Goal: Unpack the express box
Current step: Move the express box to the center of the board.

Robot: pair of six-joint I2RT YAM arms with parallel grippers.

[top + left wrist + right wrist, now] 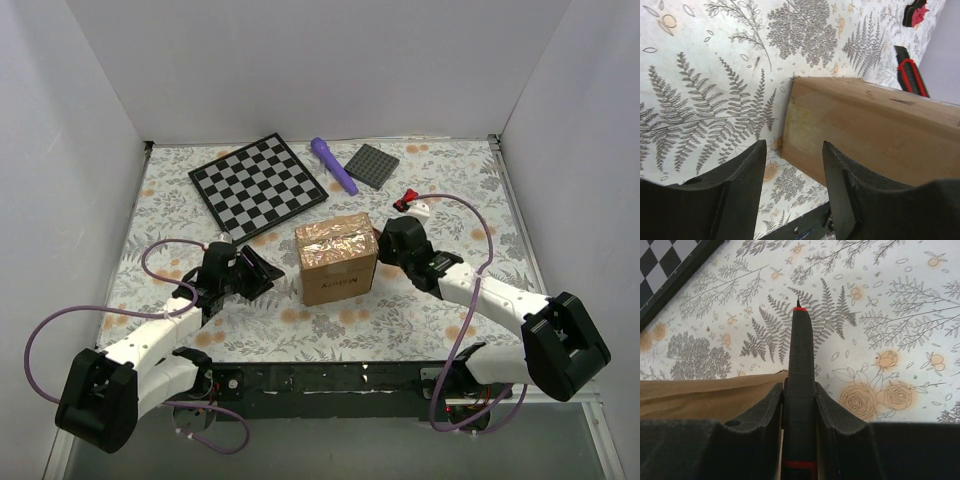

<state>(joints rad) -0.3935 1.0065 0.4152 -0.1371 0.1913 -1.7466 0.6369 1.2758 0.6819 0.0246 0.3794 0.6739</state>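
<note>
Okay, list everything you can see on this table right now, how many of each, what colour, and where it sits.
express box: one, brown with tan tape, middle of the table, top closed
checkerboard: one, black and white, back left
purple cylinder: one, purple, back centre, between checkerboard and plate
square plate: one, dark grey, back, right of the cylinder
small red and black object: one, behind the right gripper
floral cover: one, white with grey and orange print, over the tabletop
pen-shaped tool: one, dark with red tip, in the right gripper
left gripper: one, black, open, left of the box
right gripper: one, black, shut on the tool, right of the box
</note>
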